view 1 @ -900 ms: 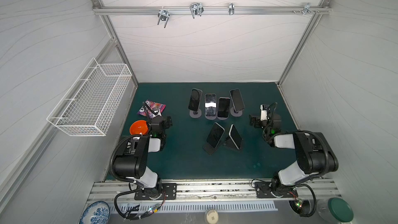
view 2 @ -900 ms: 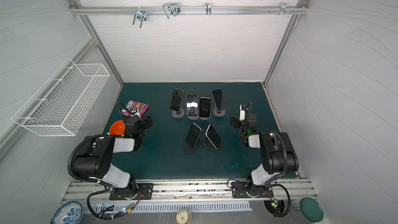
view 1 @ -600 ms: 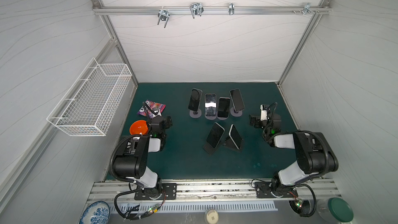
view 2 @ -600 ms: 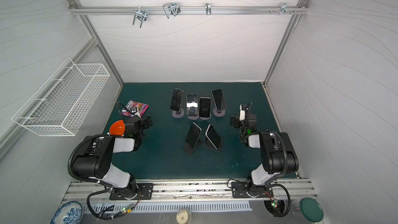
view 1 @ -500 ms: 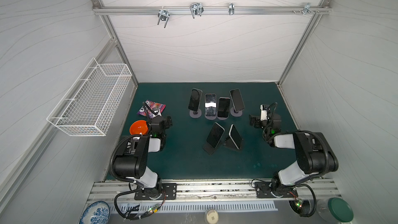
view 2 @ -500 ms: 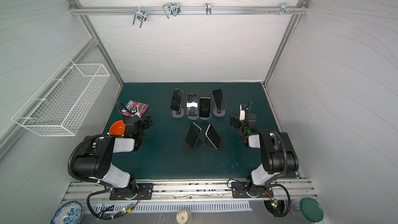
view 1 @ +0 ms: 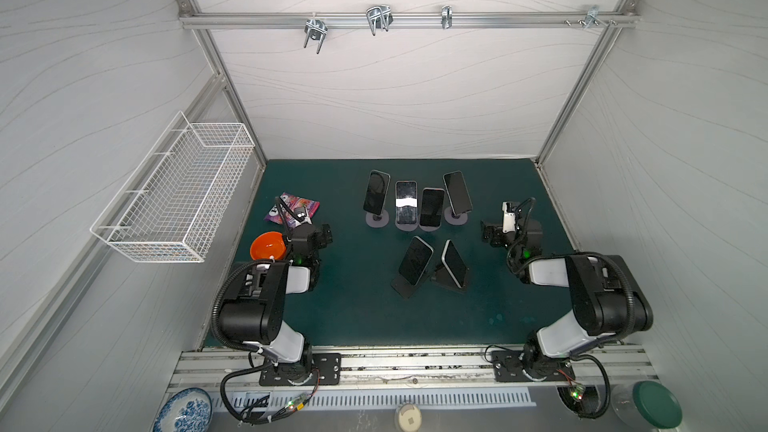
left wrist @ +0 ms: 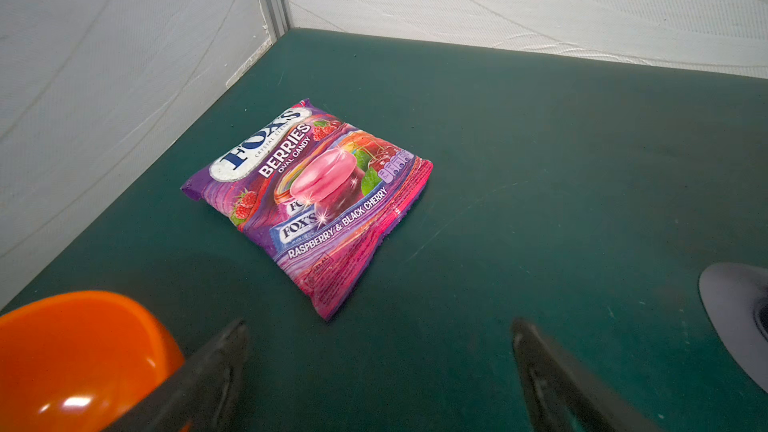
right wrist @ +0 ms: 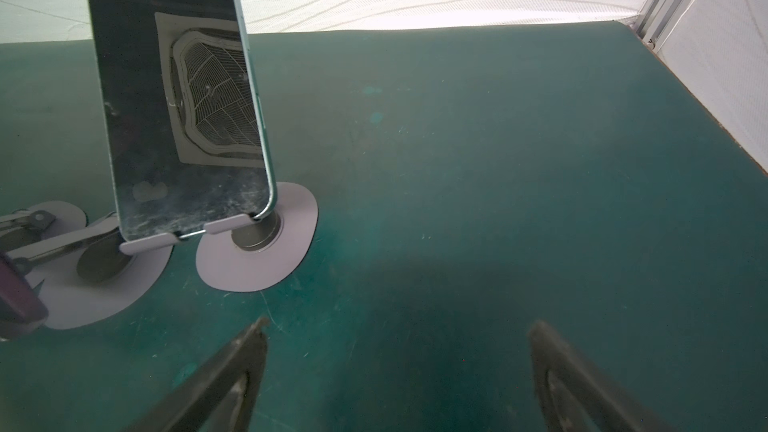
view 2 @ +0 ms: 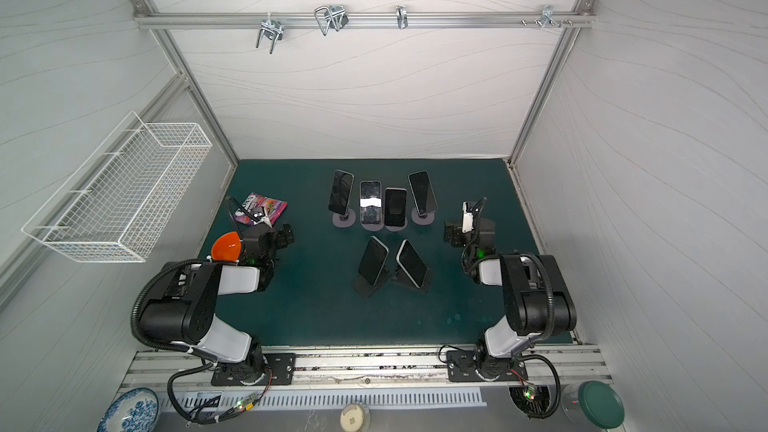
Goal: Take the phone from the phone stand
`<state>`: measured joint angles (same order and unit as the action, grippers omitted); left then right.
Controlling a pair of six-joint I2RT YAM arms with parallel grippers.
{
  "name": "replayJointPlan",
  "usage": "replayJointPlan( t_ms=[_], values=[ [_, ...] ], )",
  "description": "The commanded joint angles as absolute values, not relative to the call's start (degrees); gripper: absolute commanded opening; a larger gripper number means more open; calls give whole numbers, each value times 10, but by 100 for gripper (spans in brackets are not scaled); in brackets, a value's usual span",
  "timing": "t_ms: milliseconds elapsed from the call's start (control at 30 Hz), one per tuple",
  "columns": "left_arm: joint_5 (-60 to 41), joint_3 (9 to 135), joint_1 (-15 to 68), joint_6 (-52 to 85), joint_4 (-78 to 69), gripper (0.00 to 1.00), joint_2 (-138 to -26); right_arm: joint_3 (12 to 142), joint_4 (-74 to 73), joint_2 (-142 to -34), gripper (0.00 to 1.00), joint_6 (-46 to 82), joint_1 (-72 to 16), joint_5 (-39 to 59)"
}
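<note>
Several dark-screened phones lean on stands in mid-table in both top views. The back row runs from one phone to another, on round grey stands. Two more phones sit in front on dark stands. My left gripper is open and empty, low over the mat at the left. My right gripper is open and empty at the right. The row's rightmost phone and its stand are ahead of it and to one side.
A purple candy bag lies on the green mat beyond the left gripper, with an orange bowl beside it. A white wire basket hangs on the left wall. A blue plate and a green-lidded jar sit off the mat in front.
</note>
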<state>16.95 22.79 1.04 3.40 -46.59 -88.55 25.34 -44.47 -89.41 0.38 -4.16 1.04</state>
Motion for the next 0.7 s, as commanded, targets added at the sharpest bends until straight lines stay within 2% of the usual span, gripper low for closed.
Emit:
replayJointPlan(
  t_ms=[0, 467, 667],
  values=[
    [173, 237, 12, 30, -491, 99, -890, 261, -440, -900, 99, -4, -44, 8],
    [170, 237, 10, 31, -488, 99, -887, 261, -440, -899, 99, -4, -45, 7],
    [140, 237, 14, 14, -454, 99, -846, 260, -441, -896, 99, -5, -41, 20]
  ],
)
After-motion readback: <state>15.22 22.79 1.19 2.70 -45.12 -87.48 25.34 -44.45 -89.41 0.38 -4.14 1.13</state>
